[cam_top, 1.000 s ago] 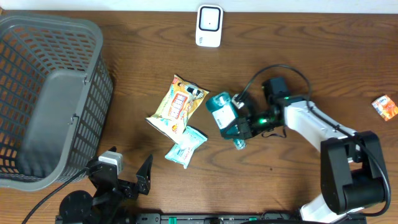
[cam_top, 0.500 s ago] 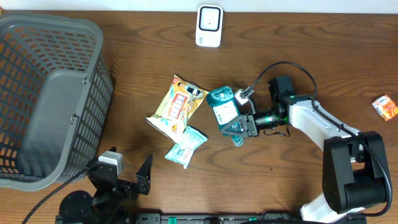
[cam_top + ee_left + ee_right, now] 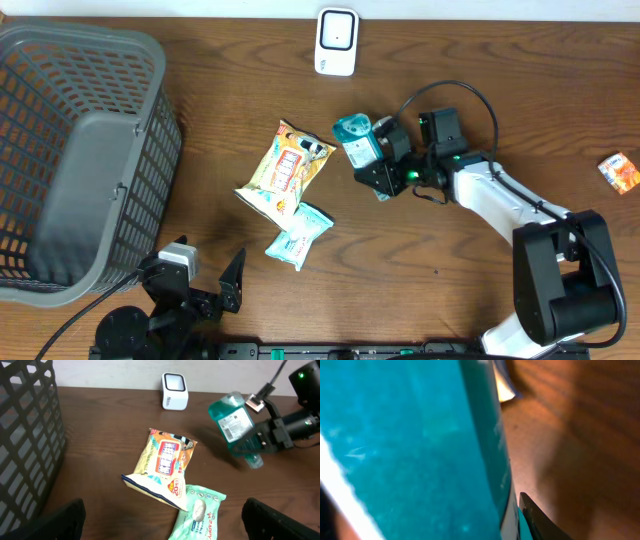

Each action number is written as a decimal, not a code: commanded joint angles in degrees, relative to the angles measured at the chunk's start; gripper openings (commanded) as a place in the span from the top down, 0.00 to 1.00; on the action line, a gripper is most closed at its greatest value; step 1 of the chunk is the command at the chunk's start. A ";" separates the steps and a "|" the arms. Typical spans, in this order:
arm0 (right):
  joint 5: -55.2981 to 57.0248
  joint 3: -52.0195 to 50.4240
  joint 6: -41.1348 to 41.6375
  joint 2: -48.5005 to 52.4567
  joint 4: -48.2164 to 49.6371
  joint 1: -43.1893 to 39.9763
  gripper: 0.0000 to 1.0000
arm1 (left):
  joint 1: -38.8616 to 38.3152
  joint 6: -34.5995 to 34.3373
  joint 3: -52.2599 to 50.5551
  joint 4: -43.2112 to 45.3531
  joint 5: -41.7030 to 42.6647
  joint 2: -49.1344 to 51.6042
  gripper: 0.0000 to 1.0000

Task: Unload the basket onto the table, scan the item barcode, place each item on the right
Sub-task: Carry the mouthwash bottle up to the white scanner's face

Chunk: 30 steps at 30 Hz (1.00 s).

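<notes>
We see a smooth white shell on the long link of the right arm, and far behind the tool a bulky black joint housing with rounded edges. The right gripper is all black, with angular, wedge-like fingers. Just behind it a small green light glows on the black wrist block. A thin black cable loops over this block. The left arm is black too, with a pale grey block behind its tool and a black cable. Its fingers look dark and blurred.
</notes>
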 commanded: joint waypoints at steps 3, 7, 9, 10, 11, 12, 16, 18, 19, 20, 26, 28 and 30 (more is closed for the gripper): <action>15.85 7.13 1.31 -0.37 1.79 4.37 0.98 | 0.20 -0.09 0.26 0.00 0.74 -0.35 0.02; 29.49 11.19 -5.27 -0.37 2.36 7.58 0.98 | 0.20 -0.09 0.26 0.00 0.76 -0.35 0.02; 34.07 12.50 -7.91 -0.35 3.82 8.83 0.97 | 0.20 -0.09 0.26 0.00 0.76 -0.35 0.02; 35.60 12.92 -8.87 -0.35 4.63 9.16 0.97 | 0.20 -0.07 0.26 0.00 0.76 -0.35 0.02; 36.87 13.27 -9.97 -0.20 5.40 9.40 0.97 | 0.20 -0.07 0.26 0.00 0.76 -0.35 0.02; 38.23 13.66 -11.19 -0.02 6.14 9.49 0.97 | 0.20 -0.09 0.26 0.00 0.76 -0.35 0.02; 44.13 16.61 -16.65 2.86 8.57 9.53 0.98 | 0.20 -0.09 0.26 0.00 0.76 -0.35 0.02; 48.26 20.24 -20.13 6.47 9.90 9.57 0.97 | 0.20 -0.07 0.26 0.00 0.76 -0.35 0.02; 49.27 22.27 -21.40 8.33 10.03 9.57 0.96 | 0.20 -0.07 0.26 0.00 0.76 -0.35 0.02; 49.96 23.91 -22.18 9.75 10.01 9.57 0.96 | 0.20 -0.09 0.26 0.00 0.74 -0.35 0.02; 58.27 38.93 -28.52 23.17 10.47 9.57 0.95 | 0.20 -0.09 0.26 0.00 0.76 -0.35 0.02; 60.76 44.37 -30.27 27.67 10.64 9.55 0.95 | 0.20 -0.09 0.26 0.00 0.76 -0.35 0.02; 62.55 50.01 -31.45 32.02 10.58 9.55 0.95 | 0.20 -0.09 0.26 0.00 0.76 -0.35 0.02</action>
